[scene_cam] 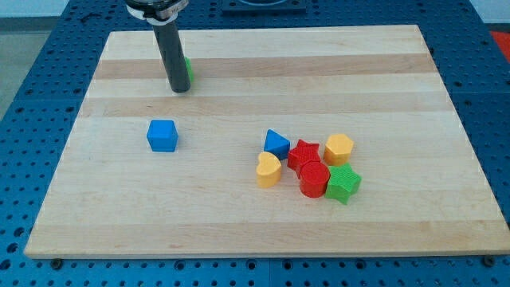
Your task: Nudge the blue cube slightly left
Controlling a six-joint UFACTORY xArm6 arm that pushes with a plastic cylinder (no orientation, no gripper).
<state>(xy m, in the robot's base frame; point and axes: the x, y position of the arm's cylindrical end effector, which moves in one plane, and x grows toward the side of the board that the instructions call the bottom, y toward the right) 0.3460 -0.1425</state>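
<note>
The blue cube sits alone on the wooden board, left of the middle. My tip rests on the board toward the view's top, above and slightly right of the blue cube, well apart from it. A green block is mostly hidden behind the rod, touching or very close to it.
A cluster sits right of the middle: a blue triangular block, a red star, an orange block, a yellow heart, a red cylinder and a green star.
</note>
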